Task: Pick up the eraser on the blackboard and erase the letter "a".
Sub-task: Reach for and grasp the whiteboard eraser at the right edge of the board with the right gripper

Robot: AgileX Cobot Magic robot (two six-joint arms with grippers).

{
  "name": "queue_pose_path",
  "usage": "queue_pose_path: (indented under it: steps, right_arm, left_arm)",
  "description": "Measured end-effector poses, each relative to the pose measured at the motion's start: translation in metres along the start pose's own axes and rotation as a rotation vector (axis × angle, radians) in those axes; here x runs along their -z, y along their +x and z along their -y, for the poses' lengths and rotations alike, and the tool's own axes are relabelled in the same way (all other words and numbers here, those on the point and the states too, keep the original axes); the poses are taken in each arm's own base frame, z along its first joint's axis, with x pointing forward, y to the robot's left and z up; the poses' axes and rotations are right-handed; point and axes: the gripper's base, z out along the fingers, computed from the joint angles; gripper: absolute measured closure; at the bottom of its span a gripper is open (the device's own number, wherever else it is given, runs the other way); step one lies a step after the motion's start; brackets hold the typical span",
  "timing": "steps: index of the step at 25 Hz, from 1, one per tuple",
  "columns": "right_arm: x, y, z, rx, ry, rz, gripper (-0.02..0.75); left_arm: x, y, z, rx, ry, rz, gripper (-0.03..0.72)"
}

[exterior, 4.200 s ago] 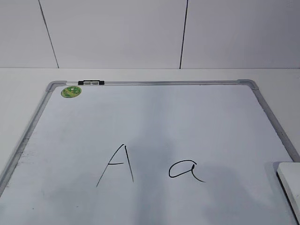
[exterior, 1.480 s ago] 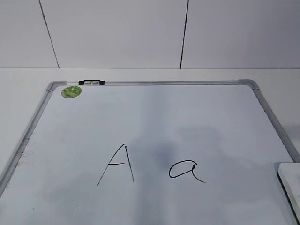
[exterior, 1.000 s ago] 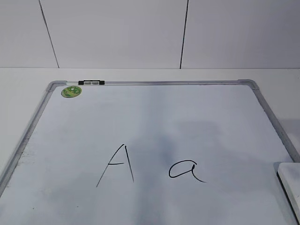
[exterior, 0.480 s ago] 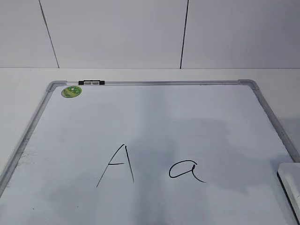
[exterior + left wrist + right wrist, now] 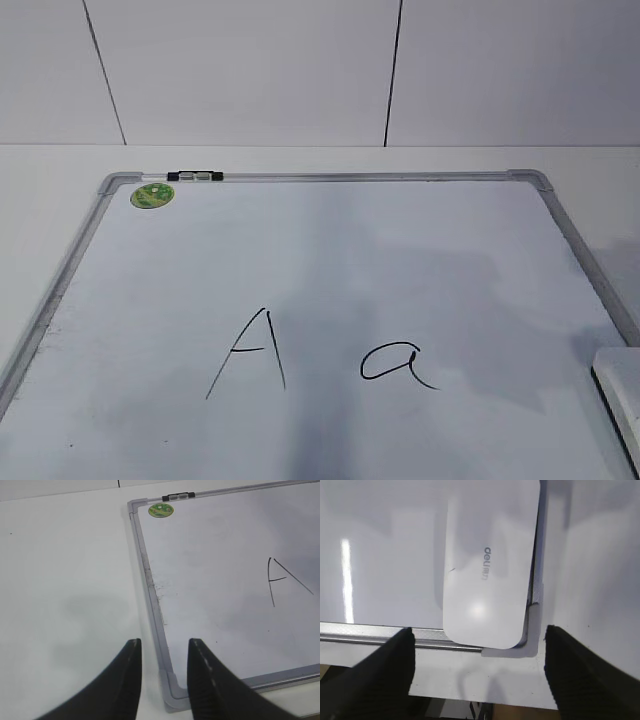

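Your exterior view catches only a sliver of the eraser (image 5: 620, 392), right of the letter "a" (image 5: 396, 363). Your right wrist view shows it whole in the blackboard (image 5: 385, 555) corner, right gripper (image 5: 479, 655) spread wide above it. The left gripper (image 5: 164, 655) is parted.

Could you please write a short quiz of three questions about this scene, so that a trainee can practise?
1. True or false: the right end effector is already closed on the eraser.
2. Multiple choice: where does the eraser lie? A) beside the green sticker; B) at a corner of the blackboard, against its frame; C) on top of the capital "A".
3. Fill the blank: the letter "a" stands to the ___ of the capital "A" in the exterior view.

Key:
1. False: its fingers are spread wide, and the eraser lies free between and beyond them.
2. B
3. right
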Motion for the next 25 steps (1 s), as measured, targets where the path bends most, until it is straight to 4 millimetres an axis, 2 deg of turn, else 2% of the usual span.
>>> queue_pose_path:
  steps: [17,25]
  right_arm:
    - [-0.032,-0.019,-0.002,0.047,0.002,-0.073,0.104]
    - [-0.030,-0.027,-0.002,0.036,0.009,-0.027,0.104]
  left_arm:
    - [0.000,0.000,0.000,0.000,0.000,0.000,0.454]
    - [0.000,0.000,0.000,0.000,0.000,0.000,0.454]
